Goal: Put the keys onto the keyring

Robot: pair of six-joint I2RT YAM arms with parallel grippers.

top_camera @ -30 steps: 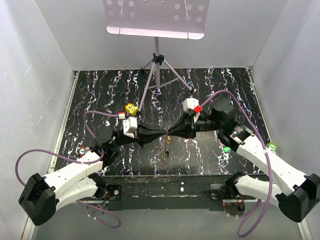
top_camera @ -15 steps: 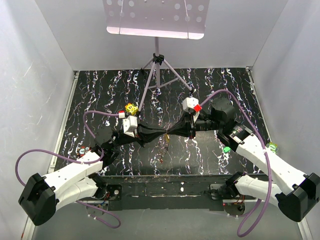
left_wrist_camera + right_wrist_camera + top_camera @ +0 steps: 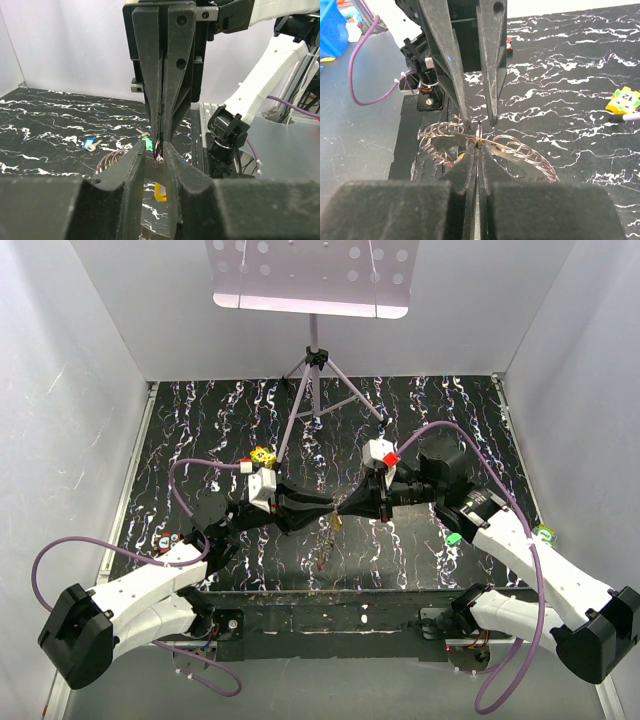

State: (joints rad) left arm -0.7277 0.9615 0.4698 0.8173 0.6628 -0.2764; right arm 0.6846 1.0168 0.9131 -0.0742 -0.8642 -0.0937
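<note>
My right gripper (image 3: 477, 145) is shut on a small upright metal ring of the keyring (image 3: 478, 132). Its wire loops (image 3: 532, 155) spread to both sides; whether they rest on the table I cannot tell. An orange-yellow key (image 3: 160, 192) hangs just under the grip. My left gripper (image 3: 154, 146) faces the right one tip to tip, its jaws a little apart on either side of the ring. In the top view both grippers meet above the table's near middle, left (image 3: 322, 507) and right (image 3: 343, 510). A blue key (image 3: 89, 144) and a green key (image 3: 147, 144) lie on the table.
A yellow dotted cube (image 3: 262, 456) sits behind the left arm. A tripod stand (image 3: 316, 390) rises at the back centre. The green key (image 3: 453, 538) lies by the right arm, small coloured pieces (image 3: 165, 539) by the left. White walls close in three sides.
My left gripper's jaws have parted from shut. The right gripper has closed fully on the ring, and the orange-yellow key now shows hanging below.
</note>
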